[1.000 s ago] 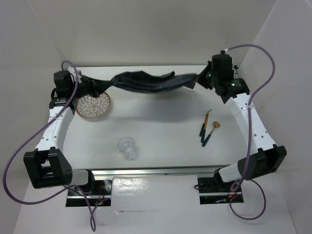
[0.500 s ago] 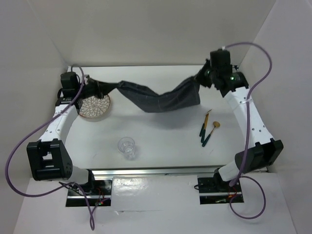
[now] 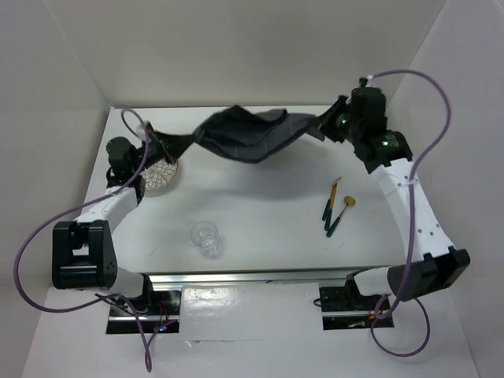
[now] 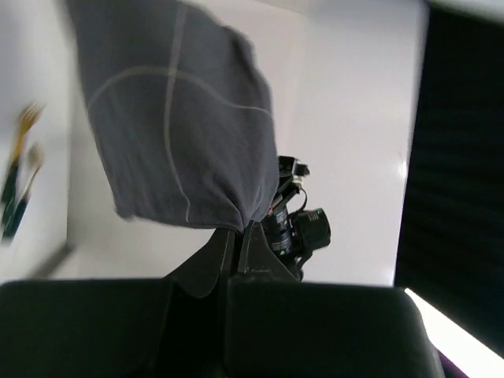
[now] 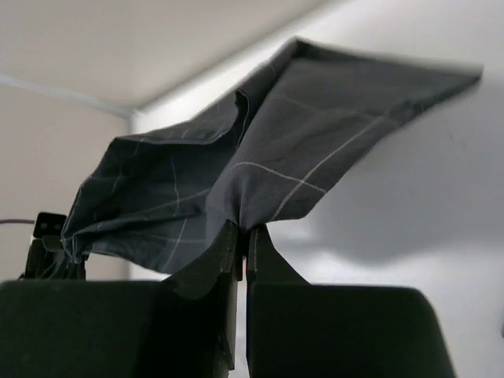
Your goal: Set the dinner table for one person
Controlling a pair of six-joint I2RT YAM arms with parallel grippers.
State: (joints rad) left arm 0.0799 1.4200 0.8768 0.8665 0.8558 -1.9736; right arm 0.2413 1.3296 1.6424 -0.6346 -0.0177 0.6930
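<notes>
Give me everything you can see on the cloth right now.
The cloth is soft, dark grey fabric with thin pale check lines. It hangs in the air across the far side of the table, slung between the two hands. The left hand pinches one end and the right hand the other, both shut on it. The middle is bunched and folded, billowing upward. It looks clear of the tabletop and casts a shadow below.

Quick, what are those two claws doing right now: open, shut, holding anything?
Left gripper: shut, pinching one end of the grey checked cloth.
Right gripper: shut, pinching the cloth's other end.
</notes>
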